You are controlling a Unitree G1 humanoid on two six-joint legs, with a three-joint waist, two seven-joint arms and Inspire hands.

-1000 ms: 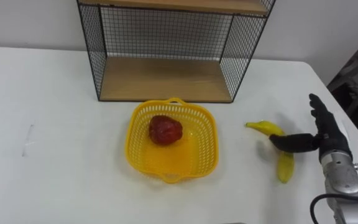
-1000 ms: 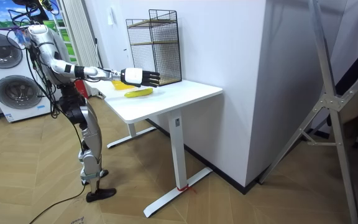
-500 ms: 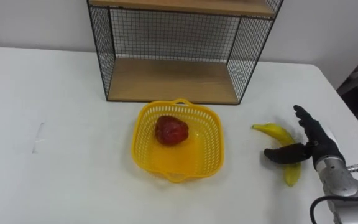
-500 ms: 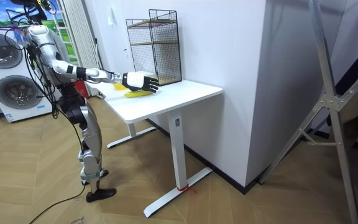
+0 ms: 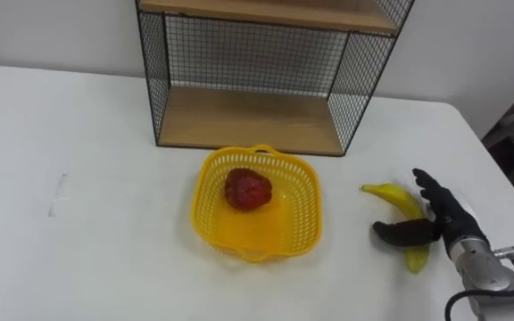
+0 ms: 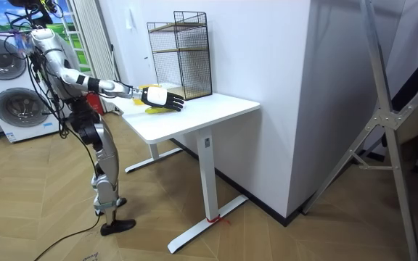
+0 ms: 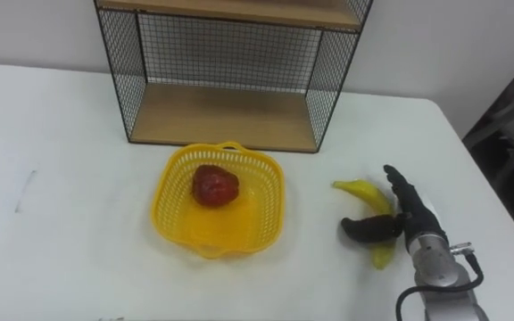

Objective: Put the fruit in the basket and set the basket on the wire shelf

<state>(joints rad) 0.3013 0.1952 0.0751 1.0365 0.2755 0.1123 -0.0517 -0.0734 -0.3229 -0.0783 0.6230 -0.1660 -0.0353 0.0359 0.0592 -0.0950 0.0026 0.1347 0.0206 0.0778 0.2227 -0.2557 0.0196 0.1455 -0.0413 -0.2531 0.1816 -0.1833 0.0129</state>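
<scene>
Right hand (image 5: 451, 225) lies low over the tabletop (image 5: 87, 223) at the near right, opened wide. Its fingers are straight and fanned along the right side of the banana (image 5: 389, 191), and its thumb reaches across the fruit's middle from the right. Nothing is gripped yet: the banana lies flat on the tabletop with the hand straddling it. The spread looks chosen so that the curved fruit ends up between thumb and fingers once they curl. Whether the thumb already touches the peel I cannot tell.

To the left, apart from the banana, sits the yellow basket (image 5: 205, 183), upright, with a red fruit (image 5: 246, 189) in its far half — one piece is in, by the look of it, and one is left. The basket stands just in front of the open lower level of the wire shelf (image 5: 248, 116), a handy spot, since the carry from banana to basket is short and the basket then has little way to go. In the room view the robot stands at the tabletop's end, right arm stretched out over it.
</scene>
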